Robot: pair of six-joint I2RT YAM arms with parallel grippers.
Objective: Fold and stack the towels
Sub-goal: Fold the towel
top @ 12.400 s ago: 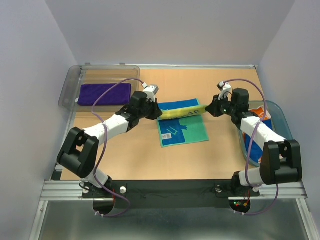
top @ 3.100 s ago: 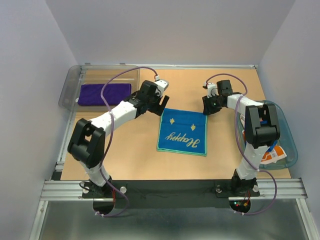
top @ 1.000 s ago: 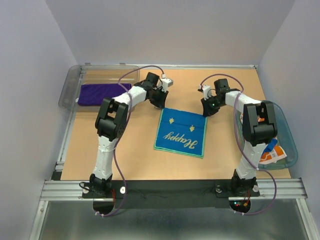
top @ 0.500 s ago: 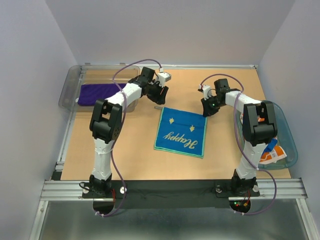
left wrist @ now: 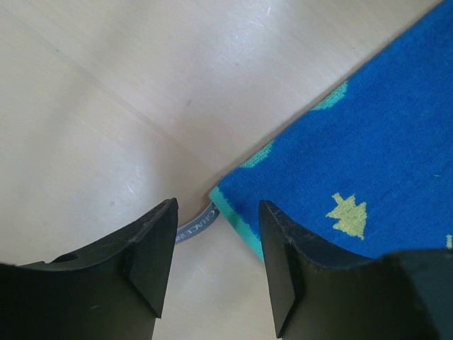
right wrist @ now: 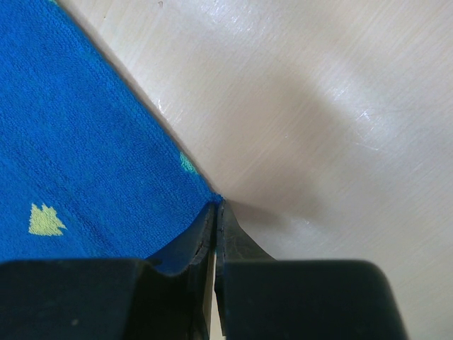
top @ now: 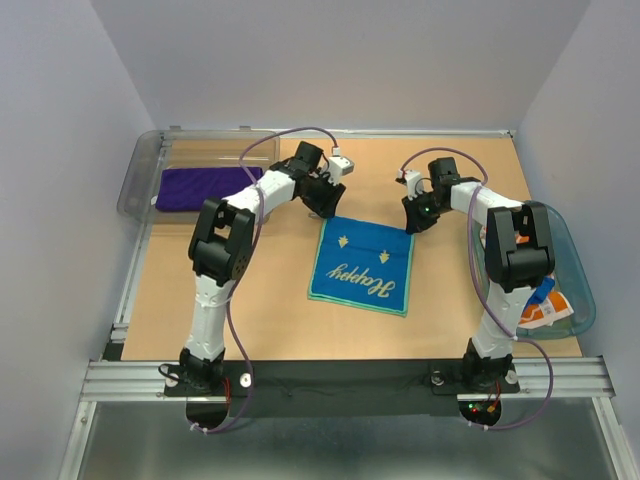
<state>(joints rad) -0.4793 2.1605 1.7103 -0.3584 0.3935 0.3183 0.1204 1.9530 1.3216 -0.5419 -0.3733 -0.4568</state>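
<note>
The blue towel lay flat mid-table, a purple towel in the bin far left. My left gripper stood open astride the blue towel's far-left corner; the right gripper pinched the far-right corner.

both arms: left arm and right arm have white links, black joints, a purple cable looped along each, black wedge jaws

Lab: white-walled robot tabletop
</note>
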